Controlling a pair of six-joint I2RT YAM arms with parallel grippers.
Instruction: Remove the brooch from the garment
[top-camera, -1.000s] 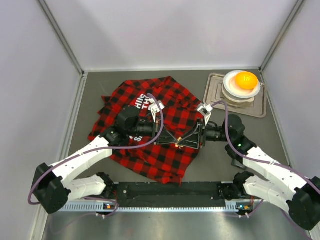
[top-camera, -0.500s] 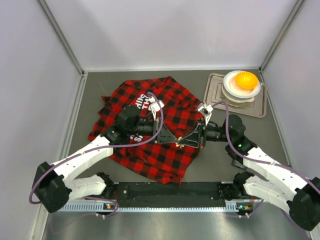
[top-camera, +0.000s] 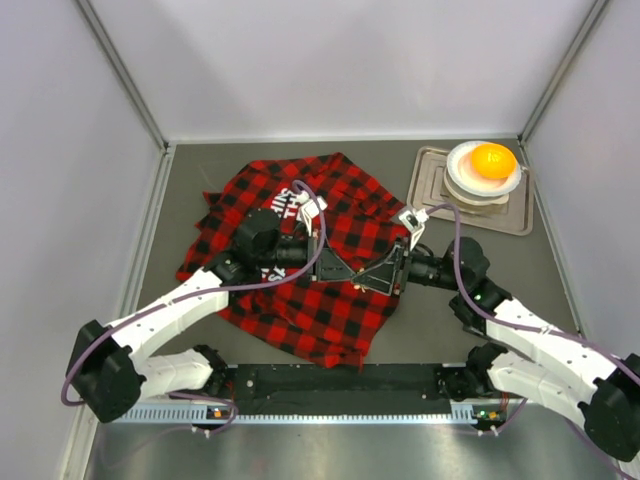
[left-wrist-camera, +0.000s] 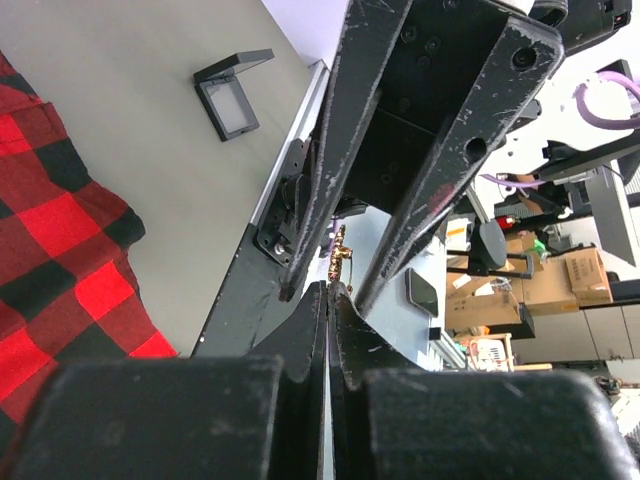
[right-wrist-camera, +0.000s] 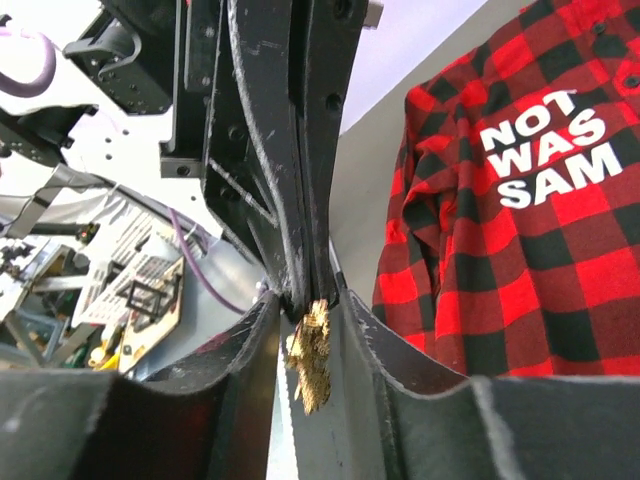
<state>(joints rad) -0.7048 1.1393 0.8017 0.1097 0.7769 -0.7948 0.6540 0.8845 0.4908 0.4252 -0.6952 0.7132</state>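
The garment (top-camera: 345, 205) is a red-and-black plaid shirt spread on the table, its white lettering showing in the right wrist view (right-wrist-camera: 520, 250). Both grippers meet tip to tip above its near right part. My left gripper (left-wrist-camera: 330, 290) is shut, pinching the small gold brooch (left-wrist-camera: 340, 262) at its tips. In the right wrist view the brooch (right-wrist-camera: 312, 355) hangs free of the cloth between the spread fingers of my right gripper (right-wrist-camera: 308, 298), which stands open around it with a gap on each side. From above, the brooch is only a speck (top-camera: 356, 284).
A grey tray (top-camera: 432, 190) at the back right holds stacked white plates with an orange (top-camera: 493, 160). A black rail (top-camera: 340, 380) runs along the near edge between the arm bases. A small black-framed box (left-wrist-camera: 232, 92) lies on the bare table.
The two grippers, still tip to tip, have shifted slightly toward the back of the table. The left stays pinched on the brooch.
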